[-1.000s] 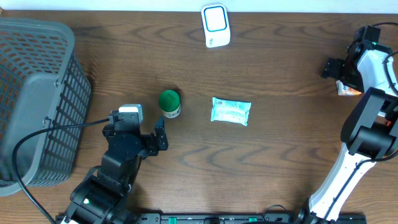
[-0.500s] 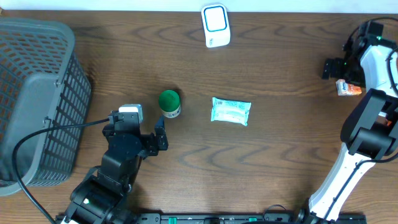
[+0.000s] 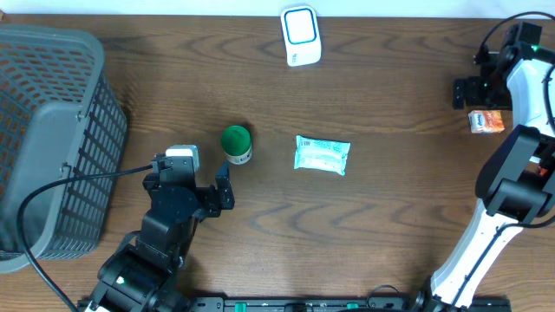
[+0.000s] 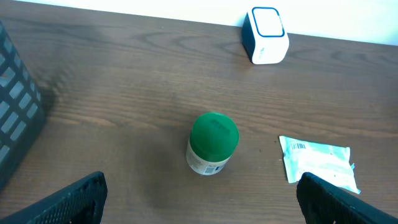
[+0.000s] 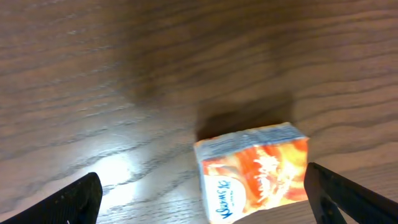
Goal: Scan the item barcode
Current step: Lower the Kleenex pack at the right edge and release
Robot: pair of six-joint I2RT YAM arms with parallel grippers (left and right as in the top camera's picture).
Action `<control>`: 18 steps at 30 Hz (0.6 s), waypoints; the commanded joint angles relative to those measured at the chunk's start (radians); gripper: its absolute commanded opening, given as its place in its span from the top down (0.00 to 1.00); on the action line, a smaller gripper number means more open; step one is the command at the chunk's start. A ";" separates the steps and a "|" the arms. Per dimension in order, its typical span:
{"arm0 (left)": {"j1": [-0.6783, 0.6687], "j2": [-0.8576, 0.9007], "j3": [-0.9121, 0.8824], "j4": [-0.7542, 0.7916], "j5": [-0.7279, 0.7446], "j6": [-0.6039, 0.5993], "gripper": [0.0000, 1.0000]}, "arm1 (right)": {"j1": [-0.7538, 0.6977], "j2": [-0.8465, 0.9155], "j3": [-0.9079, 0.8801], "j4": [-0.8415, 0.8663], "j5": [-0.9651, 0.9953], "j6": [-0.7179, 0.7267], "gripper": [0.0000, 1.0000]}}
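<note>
Hanging at the far right edge of the table point(image 3: 390, 234), the right gripper point(image 5: 205, 202) has its jaws spread wide and holds nothing. In the right wrist view a small orange carton point(image 5: 252, 171) lies on its side on the wood below the gripper, between the two dark fingertips point(image 5: 68, 202). Its white end face points to the left of that view. The right tip is very near to the carton's edge, and I cannot tell if it touches. From overhead the carton point(image 3: 486, 121) is just beside the black body of this gripper, on the side nearer to the robot's base.

The left gripper point(image 4: 205, 202) is also wide open and empty, high over the table at the near left. A jar with a green lid point(image 4: 212, 143) stands upright in front of it, apart from both fingers. To the right of the jar lies a flat pale teal packet point(image 4: 318, 163), and a small barcode shows on its upper left corner in the left wrist view. From overhead the jar and the packet are near each other in the middle of the table, not touching.

The white scanner with a blue frame point(image 3: 300, 35) stands at the far edge of the table, well apart from the carton and from both grippers. A grey mesh basket point(image 3: 52, 130) sits on the left side, and a black cable runs over its near rim.
</note>
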 commanded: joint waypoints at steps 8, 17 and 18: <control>0.003 -0.001 0.002 0.003 -0.014 0.013 0.02 | -0.047 0.016 0.013 0.020 0.023 -0.036 0.02; 0.003 -0.001 0.002 0.003 -0.014 0.013 0.02 | -0.074 0.063 0.012 0.019 -0.039 -0.036 0.01; 0.003 -0.001 0.002 0.003 -0.014 0.013 0.02 | -0.074 0.069 0.011 0.018 -0.056 -0.036 0.01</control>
